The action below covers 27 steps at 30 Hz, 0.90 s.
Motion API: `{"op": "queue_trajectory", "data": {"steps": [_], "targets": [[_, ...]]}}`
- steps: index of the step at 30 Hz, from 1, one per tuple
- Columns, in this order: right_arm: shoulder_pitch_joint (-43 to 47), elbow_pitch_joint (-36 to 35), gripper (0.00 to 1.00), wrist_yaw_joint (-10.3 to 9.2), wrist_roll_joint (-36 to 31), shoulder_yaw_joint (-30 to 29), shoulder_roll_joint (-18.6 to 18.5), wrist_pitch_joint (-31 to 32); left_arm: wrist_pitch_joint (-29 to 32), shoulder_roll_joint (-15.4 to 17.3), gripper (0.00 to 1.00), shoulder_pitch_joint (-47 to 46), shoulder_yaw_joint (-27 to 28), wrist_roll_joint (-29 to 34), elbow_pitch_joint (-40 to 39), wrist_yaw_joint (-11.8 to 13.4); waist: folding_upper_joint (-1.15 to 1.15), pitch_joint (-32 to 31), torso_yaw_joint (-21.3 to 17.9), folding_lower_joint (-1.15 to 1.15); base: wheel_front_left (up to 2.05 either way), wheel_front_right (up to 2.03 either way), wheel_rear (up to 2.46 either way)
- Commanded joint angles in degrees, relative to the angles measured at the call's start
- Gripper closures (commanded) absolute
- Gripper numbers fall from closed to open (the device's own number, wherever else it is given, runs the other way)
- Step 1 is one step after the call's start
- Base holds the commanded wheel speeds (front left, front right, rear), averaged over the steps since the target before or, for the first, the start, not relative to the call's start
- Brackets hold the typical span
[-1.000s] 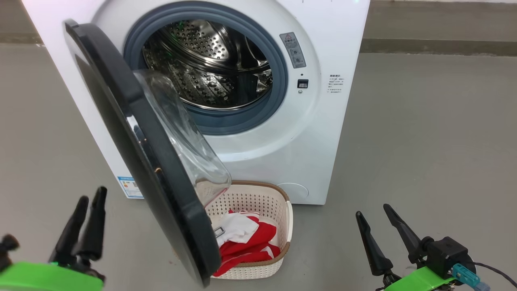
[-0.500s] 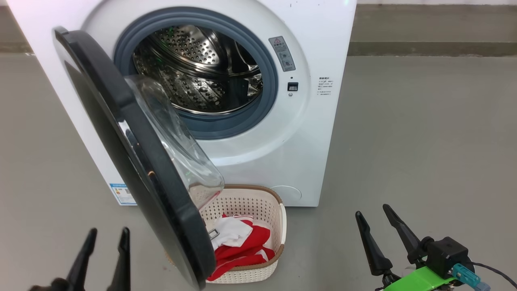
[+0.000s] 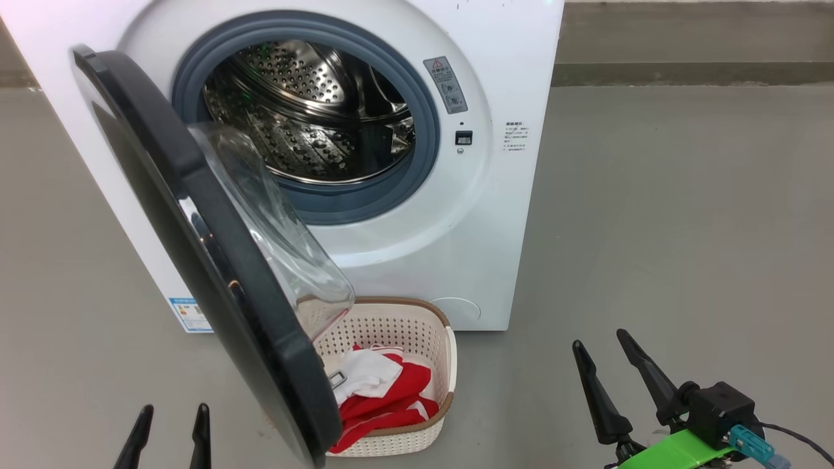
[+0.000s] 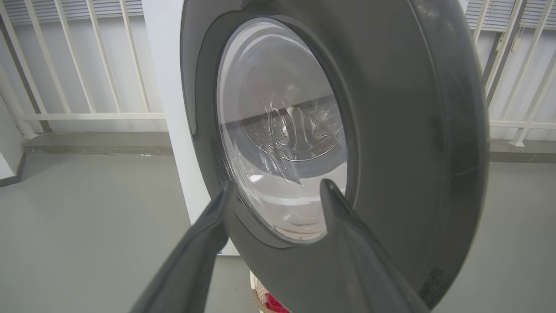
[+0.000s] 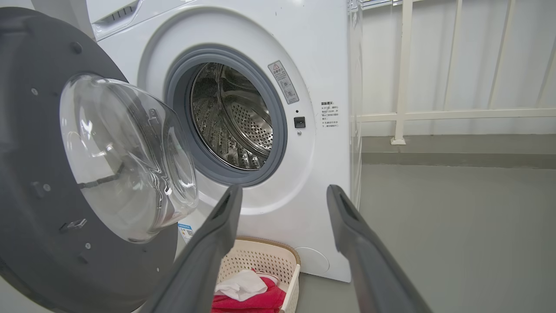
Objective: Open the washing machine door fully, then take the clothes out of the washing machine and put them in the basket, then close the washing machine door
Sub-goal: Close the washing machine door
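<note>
Two-thirds through: washing machine door (image 3: 228,273) open, drum (image 3: 306,130) bare, clothes (image 3: 391,397) in basket (image 3: 449,365); yet to shut it; left claw (image 3: 174,423), right claw (image 3: 603,355) wide, empty.

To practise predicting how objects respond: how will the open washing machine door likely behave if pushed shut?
The washing machine door stands open off the washing machine, so it would probably swing on its hinge, not slide. Its glossy face looks slippery to push against. The bulging glass window likely adds weight.
</note>
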Motion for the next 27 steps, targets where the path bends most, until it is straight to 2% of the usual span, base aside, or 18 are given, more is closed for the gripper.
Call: {"op": "queue_trajectory", "data": {"steps": [1,23,24,25,27], "targets": [[-1.60,-1.60,0.00,0.29,0.26,1.24,-0.20,-0.37,-0.69,0.28,0.00,-1.18,2.23,0.82,-1.28,-0.27,-0.01,0.06,0.02,0.00,0.00,0.00,0.00],[-1.70,-1.55,0.00,0.29,0.00,1.25,-0.04,-0.37,-0.70,-1.05,0.00,-1.09,3.43,2.92,0.04,-1.29,-0.01,0.07,0.00,0.00,0.00,0.00,0.00],[-1.66,-1.58,0.00,0.29,-0.03,1.22,-0.03,-0.37,-0.70,-1.08,0.62,-1.11,3.31,2.79,0.52,-1.30,-0.01,0.10,-0.02,0.00,0.00,0.00,0.00],[-1.65,-1.60,0.00,0.29,-0.02,1.21,-0.03,-0.37,-0.70,-1.11,1.00,-1.17,3.13,2.61,1.00,-1.31,-0.01,0.14,-0.02,0.00,0.00,0.00,0.00],[-1.67,-1.61,0.00,0.29,0.00,1.10,-0.05,-0.37,-0.70,-1.18,1.00,-1.68,2.95,1.80,1.52,-1.32,-0.01,0.21,0.04,0.00,0.00,0.00,0.00]]}}
